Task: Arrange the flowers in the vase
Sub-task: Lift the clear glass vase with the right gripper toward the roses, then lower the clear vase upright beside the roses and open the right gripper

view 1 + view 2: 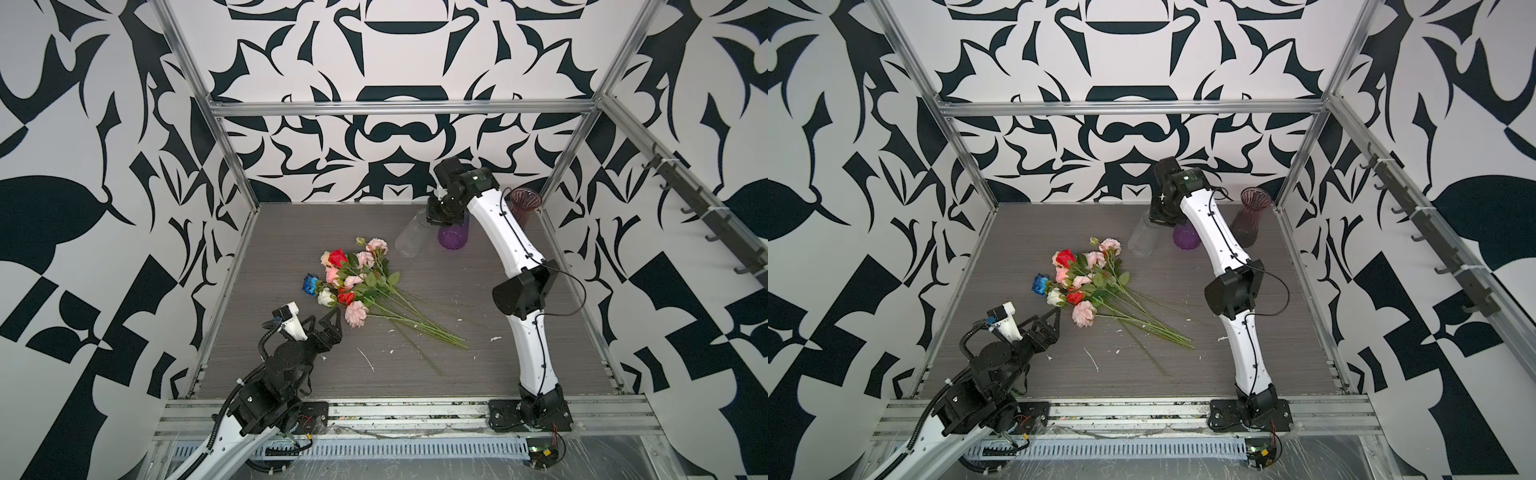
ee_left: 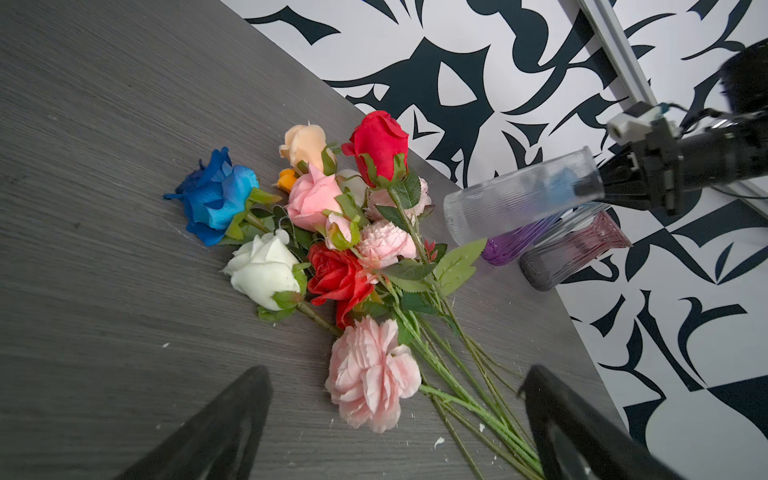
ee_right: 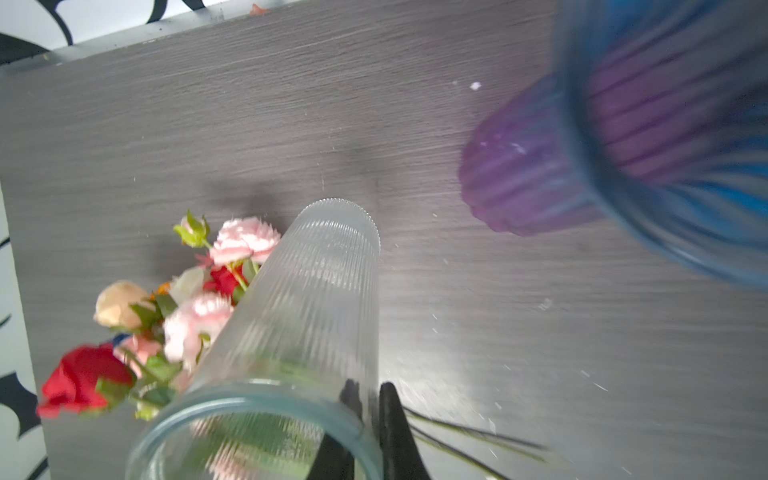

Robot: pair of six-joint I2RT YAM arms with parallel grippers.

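Right pincer [image 3: 369, 390] has the clear ribbed vase [image 1: 409, 239] by the rim: one finger inside the mouth, one outside, closed down tight on the glass wall. The vase is steeply tilted just beside the purple vase [image 1: 452, 237], mouth up at the wrist and base slanting away from it. In the left wrist view it looks clear of the table [image 1: 457, 365], though I can't be sure of that.

The flowers [image 1: 353, 282] lie in one loose bunch on the table, well apart from the purple vase. Their heads are fanned out and their stems trail together on the side nearer the arm bases. None is in any vase yet. Left pincer [image 2: 397, 374] hangs on the far side of the bunch from the purple vase, jaws spread as wide as they go and holding nothing, with the big pink ruffled bloom [image 1: 356, 313] right in front of it.

So this reads as the opening step: fetching a vase, not yet arranging. The next move calls for getting that clear vase upright and steady, nearer the bunch than the purple vase is. A rim pinch on tilted glass looks liable to swing or slip. After that the open left pincer needs a stem, not a bloom, and the stems overlap, so singling one out looks fiddly.
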